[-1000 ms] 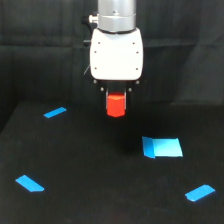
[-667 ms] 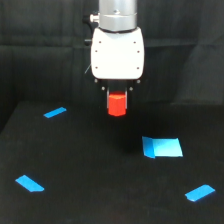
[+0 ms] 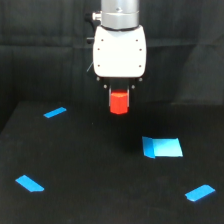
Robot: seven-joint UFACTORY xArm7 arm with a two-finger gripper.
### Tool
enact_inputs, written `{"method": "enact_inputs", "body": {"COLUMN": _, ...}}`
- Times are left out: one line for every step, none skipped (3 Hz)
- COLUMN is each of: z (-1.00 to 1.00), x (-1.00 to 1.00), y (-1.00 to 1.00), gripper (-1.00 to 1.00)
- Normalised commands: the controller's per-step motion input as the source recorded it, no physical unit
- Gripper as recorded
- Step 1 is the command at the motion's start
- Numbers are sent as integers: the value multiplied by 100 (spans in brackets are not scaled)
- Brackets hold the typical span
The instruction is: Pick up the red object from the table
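Observation:
The red object [image 3: 119,102] is a short red-orange block held in the air, well above the black table [image 3: 100,170]. My gripper [image 3: 119,95] hangs below the white arm housing [image 3: 120,49] and is shut on the block from both sides. Only the block's upper edge is hidden between the dark fingers. It is seen near the middle of the exterior view, in front of the black curtain.
Several bright blue tape pieces lie on the table: a strip [image 3: 55,112] at the left, a large patch [image 3: 162,147] at the right, a strip [image 3: 30,183] at front left and another [image 3: 200,192] at front right.
The gripper has risen slightly with the red object still held in it. The tape pieces have not moved.

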Motion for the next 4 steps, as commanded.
{"method": "enact_inputs", "body": {"z": 5, "x": 5, "y": 9, "gripper": -98}}
{"method": "enact_inputs", "body": {"z": 8, "x": -4, "y": -6, "gripper": -100}}
{"method": "enact_inputs", "body": {"z": 2, "x": 3, "y": -4, "gripper": -97}}
{"method": "enact_inputs", "body": {"z": 2, "x": 3, "y": 10, "gripper": -100}}
